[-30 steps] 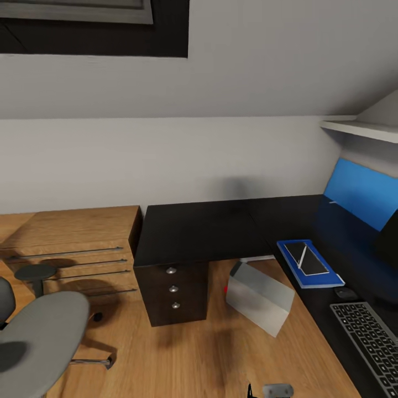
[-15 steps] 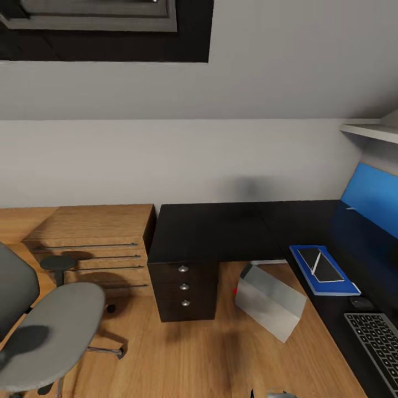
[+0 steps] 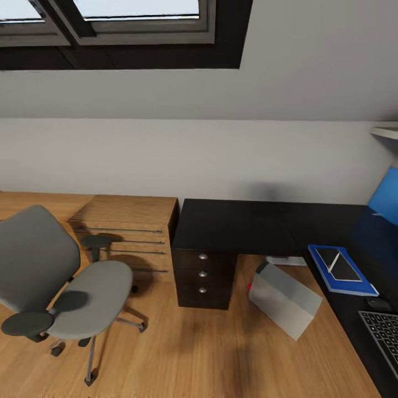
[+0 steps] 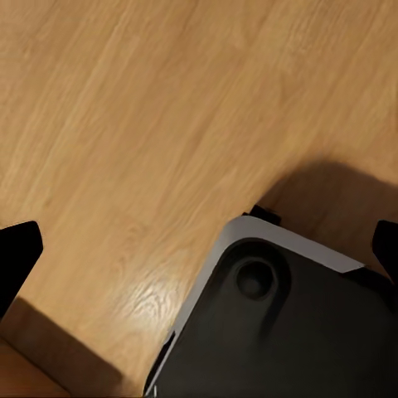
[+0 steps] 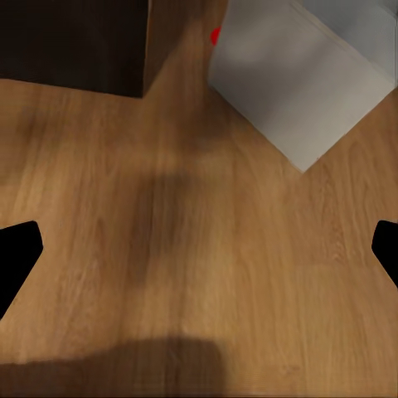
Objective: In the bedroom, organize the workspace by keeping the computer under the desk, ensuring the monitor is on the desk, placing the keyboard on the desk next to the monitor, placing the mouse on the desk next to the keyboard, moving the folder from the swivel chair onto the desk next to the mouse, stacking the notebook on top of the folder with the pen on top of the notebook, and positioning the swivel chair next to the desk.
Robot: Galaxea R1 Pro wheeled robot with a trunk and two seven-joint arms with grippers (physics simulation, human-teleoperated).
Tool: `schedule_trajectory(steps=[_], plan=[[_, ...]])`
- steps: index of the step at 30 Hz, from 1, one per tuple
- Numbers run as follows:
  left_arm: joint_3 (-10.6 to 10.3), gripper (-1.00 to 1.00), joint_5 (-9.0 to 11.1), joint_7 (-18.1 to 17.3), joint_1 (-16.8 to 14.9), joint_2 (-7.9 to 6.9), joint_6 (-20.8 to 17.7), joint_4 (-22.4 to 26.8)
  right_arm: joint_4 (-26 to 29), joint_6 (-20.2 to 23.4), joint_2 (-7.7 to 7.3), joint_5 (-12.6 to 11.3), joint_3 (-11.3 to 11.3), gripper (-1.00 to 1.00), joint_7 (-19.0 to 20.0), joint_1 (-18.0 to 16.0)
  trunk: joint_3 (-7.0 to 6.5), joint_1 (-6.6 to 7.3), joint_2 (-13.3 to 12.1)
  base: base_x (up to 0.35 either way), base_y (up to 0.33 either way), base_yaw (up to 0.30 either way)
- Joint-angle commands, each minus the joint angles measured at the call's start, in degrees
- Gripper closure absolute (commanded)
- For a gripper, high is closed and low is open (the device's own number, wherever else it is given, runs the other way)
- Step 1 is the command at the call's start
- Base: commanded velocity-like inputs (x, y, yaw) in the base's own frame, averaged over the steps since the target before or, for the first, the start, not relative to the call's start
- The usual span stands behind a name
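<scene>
Bedroom corner, wood floor [image 3: 182, 359], pale wall under a sloped ceiling with a dark-framed skylight [image 3: 132, 22]. Landmark throughout: the desk [image 3: 237, 224], glossy black, L-shaped. Well to the desk's left stands the swivel chair [image 3: 61, 282], seat bare, on open floor and apart from the desk, with a wooden chest of drawers [image 3: 130, 232] between them against the wall. At the desk's left end sits its three-drawer unit [image 3: 203, 273], silver knobs showing. Under the desk, in the crook of the L, the computer [image 3: 284, 298] rests skewed on the floor, red dot toward the drawers. On the desk's right wing lies the folder [image 3: 342, 271], the notebook [image 3: 341, 264] on it and the pen [image 3: 334, 261] on that; nearer along the same wing, the mouse [image 3: 379, 303], then a corner of the keyboard [image 3: 384, 334]. Judgement: the stack looks done, so the chair is what remains. Best to come round behind the chair, grip the backrest or an armrest, and roll it slowly toward the desk's inner edge, steering its castors clear of the tilted computer. Left gripper [image 4: 199, 245]: fingertips spread wide, nothing between them, hanging over floor and part of the robot's own base [image 4: 282, 332]. Right gripper [image 5: 199, 249]: likewise spread and empty, over floor just short of the computer and drawer unit.
</scene>
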State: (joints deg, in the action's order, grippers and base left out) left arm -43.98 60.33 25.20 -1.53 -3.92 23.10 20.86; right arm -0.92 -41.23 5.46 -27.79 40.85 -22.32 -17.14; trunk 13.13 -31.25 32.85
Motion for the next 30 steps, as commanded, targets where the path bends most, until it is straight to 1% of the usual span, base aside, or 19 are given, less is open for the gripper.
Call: schedule_trajectory(steps=[1,5,11,16,20,21,24,26,30], plan=[[-0.50,-1.00,0.40,0.38,-0.06,-0.18,0.18,0.11,-0.17,-1.36,-0.21,-0.20,0.55,-1.00,-0.31,0.30,-0.12,0.21,-0.34,-0.034,0.000,0.221],[-0.44,-1.00,0.40,0.31,-0.06,-0.32,0.07,0.12,-0.27,-2.83,-0.81,-0.19,0.55,-1.00,-0.34,1.04,-0.99,1.09,-1.94,-0.018,0.000,0.213],[-0.41,-1.00,0.44,0.19,-0.06,-0.37,0.03,0.10,-0.30,-3.99,-1.10,-0.24,0.55,-1.00,-0.38,2.74,-2.47,2.41,-4.35,-0.005,0.000,0.181],[-0.40,-1.00,0.48,0.07,-0.06,-0.34,-0.04,0.09,-0.34,-5.42,-1.41,-0.31,0.49,-1.00,-0.66,3.41,-3.75,3.51,-6.35,-0.001,0.000,0.146],[-0.44,-1.00,0.55,0.04,-0.06,-0.32,-0.06,0.06,-0.37,-5.76,-2.06,-0.33,0.50,-1.00,-0.72,3.56,-4.79,4.38,-7.96,0.000,0.000,0.134],[-0.42,-1.00,0.59,0.03,-0.06,-0.36,-0.03,0.06,-0.34,-5.87,-2.51,-0.30,0.47,-1.00,-0.68,3.76,-5.05,4.60,-8.36,0.000,0.000,0.091],[-0.41,-1.00,0.58,0.03,-0.06,-0.37,-0.03,0.06,-0.32,-5.92,-3.17,-0.35,0.48,-1.00,-0.61,3.88,-5.76,5.26,-9.56,0.000,0.000,0.060],[-0.41,-1.00,0.60,0.03,-0.06,-0.38,-0.01,0.05,-0.32,-5.95,-3.73,-0.43,0.47,-1.00,-0.57,3.93,-5.97,5.47,-9.94,0.000,0.000,0.021],[-0.40,-1.00,0.58,-0.08,-0.06,-0.37,0.01,0.05,-0.31,-5.96,-4.18,-0.46,0.46,-1.00,-0.54,3.95,-6.00,5.47,-9.94,0.000,0.000,0.027]])
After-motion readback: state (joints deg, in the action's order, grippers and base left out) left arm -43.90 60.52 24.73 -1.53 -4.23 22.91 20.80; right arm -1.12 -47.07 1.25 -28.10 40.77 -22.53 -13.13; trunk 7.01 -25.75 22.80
